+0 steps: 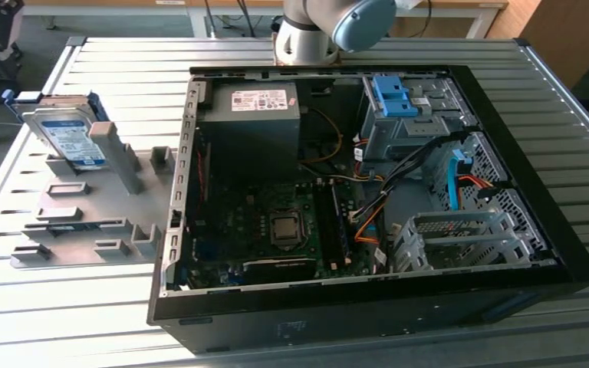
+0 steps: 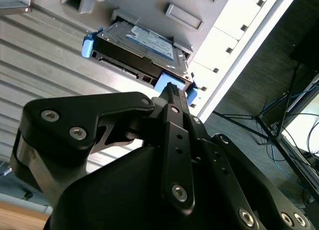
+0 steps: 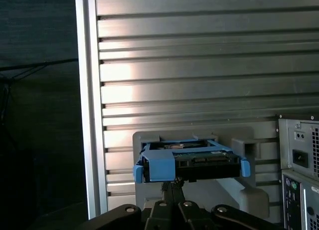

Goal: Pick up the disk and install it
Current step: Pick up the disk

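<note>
Gripper: in both wrist views the black gripper (image 2: pixel 169 90) (image 3: pixel 172 184) has its fingers drawn together into 1 narrow tip, with nothing between them.
Gripper aim: the tip points toward the disk's near edge; whether it touches that edge I cannot tell from the wrist views.
Disk: the silver disk (image 1: pixel 70 138) (image 2: pixel 142 48) (image 3: pixel 189 162) sits in its bright blue frame, with the white-and-blue label showing in the exterior view and the second wrist view.
Disk place: it stands on edge, leaning back, in a slot of the grey holder (image 1: pixel 90 207), outside the computer case and at the exterior view's left.
Holder: a flat grey plate with several raised blocks and slots, lying on the worktop beside the case.
Worktop: ribbed metal slats (image 1: pixel 376 54).
Computer case: black, lying open on its side (image 1: pixel 581 270).
Inside the case: a grey power-supply box (image 1: pixel 254 123), a blue bracket (image 1: pixel 392 96) on top of a metal bay, and a perforated drive cage (image 1: pixel 459 238) near the exterior view's right.
Arm: a grey and light-blue joint (image 1: pixel 320 31) sits behind the case.
</note>
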Controlling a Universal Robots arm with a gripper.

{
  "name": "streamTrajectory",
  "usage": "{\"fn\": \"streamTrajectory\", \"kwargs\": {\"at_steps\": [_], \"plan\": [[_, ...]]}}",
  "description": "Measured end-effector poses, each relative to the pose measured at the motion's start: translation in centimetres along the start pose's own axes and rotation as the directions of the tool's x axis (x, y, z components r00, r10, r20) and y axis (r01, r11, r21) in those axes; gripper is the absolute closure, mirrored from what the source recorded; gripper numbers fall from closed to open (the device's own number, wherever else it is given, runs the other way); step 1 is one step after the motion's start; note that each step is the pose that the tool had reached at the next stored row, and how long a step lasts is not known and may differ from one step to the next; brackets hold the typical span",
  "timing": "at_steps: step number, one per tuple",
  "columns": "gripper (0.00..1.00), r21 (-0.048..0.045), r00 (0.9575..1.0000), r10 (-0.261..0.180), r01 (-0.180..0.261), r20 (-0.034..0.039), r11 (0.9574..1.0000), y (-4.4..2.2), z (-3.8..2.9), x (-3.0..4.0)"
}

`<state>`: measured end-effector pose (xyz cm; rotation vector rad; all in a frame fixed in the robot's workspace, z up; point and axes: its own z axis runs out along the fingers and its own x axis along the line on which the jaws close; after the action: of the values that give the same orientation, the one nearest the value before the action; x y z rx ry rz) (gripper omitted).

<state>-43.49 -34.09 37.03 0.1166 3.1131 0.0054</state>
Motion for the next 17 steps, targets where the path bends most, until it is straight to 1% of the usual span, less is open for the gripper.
{"fn": "streamTrajectory", "kwargs": {"at_steps": [12,13,15,17], "plan": [[0.89,0.0000,1.0000,-0.002,0.002,0.0000,1.0000,-0.01,0.00,0.08],[0.89,-0.0002,1.0000,-0.008,0.008,-0.0001,1.0000,-0.01,0.00,0.08],[0.89,-0.0010,0.9991,-0.042,0.042,-0.0002,0.9991,0.00,0.00,0.09],[0.89,-0.0020,0.9968,-0.079,0.079,-0.0003,0.9968,0.00,0.01,0.08]]}}
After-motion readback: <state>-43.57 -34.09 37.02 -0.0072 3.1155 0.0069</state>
